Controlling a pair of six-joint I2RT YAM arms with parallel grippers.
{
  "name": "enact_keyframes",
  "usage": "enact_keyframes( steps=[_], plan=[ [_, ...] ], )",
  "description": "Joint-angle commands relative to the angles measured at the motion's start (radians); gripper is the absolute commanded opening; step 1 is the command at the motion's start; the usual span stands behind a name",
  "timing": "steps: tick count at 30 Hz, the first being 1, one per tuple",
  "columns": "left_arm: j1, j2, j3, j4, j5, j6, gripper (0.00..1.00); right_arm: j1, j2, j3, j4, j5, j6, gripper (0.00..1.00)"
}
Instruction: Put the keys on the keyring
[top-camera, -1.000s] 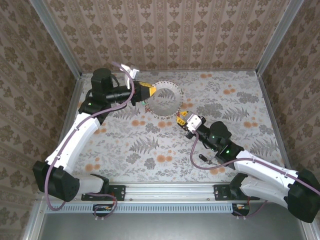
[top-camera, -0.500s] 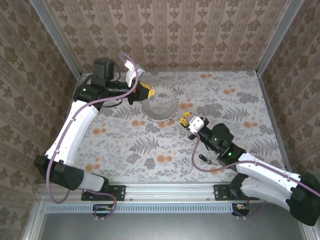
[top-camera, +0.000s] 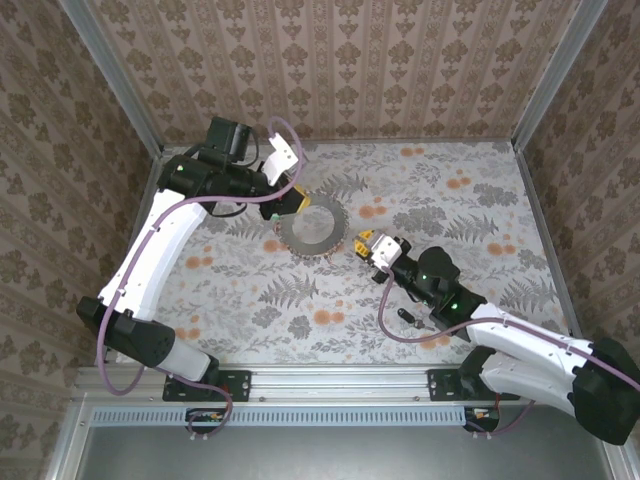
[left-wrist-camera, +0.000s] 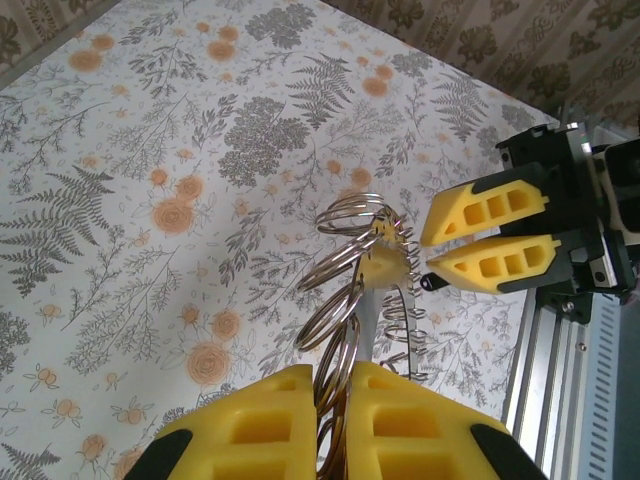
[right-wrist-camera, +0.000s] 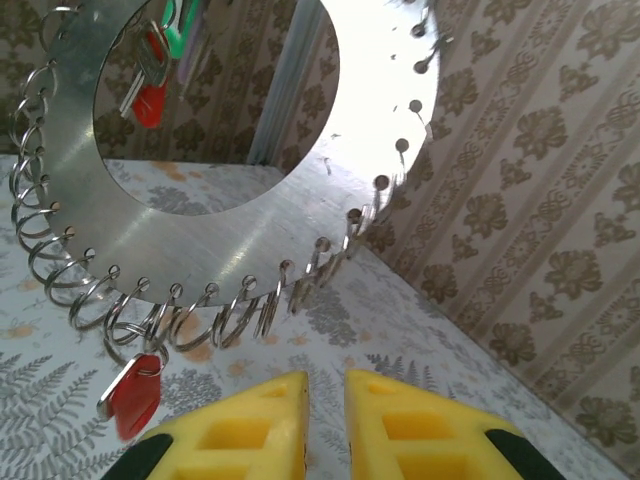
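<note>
The keyring (top-camera: 330, 236) is a flat metal disc with a big hole and several wire loops round its rim. My left gripper (top-camera: 292, 207) is shut on its rim and holds it tilted above the table. In the left wrist view the keyring (left-wrist-camera: 366, 315) runs edge-on out of the left gripper (left-wrist-camera: 335, 385). My right gripper (top-camera: 366, 246) faces the disc's near edge, jaws a narrow gap apart with nothing between them. Just beside the keyring (right-wrist-camera: 250, 230) sits the right gripper (right-wrist-camera: 325, 385). A red key (right-wrist-camera: 135, 395) hangs from a loop. Red and green keys (right-wrist-camera: 152, 85) show through the hole.
A small black key (top-camera: 408, 319) lies on the floral table beside the right forearm. Patterned walls (top-camera: 330, 60) close in the back and both sides. A metal rail (top-camera: 330, 380) runs along the near edge.
The left arm has carried the keyring nearer and lower, toward the right gripper. The right gripper has shifted slightly and its jaws have narrowed.
</note>
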Motion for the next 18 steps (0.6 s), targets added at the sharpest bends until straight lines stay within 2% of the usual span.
enact_keyframes(
  steps=[1, 18],
  plan=[
    [-0.010, 0.000, 0.037, -0.012, -0.024, 0.033, 0.00, 0.005, 0.021, 0.009, 0.027, -0.061, 0.023, 0.19],
    [-0.018, -0.007, 0.024, 0.019, -0.025, 0.021, 0.00, 0.049, 0.094, 0.020, 0.047, -0.099, 0.051, 0.15]
  ],
)
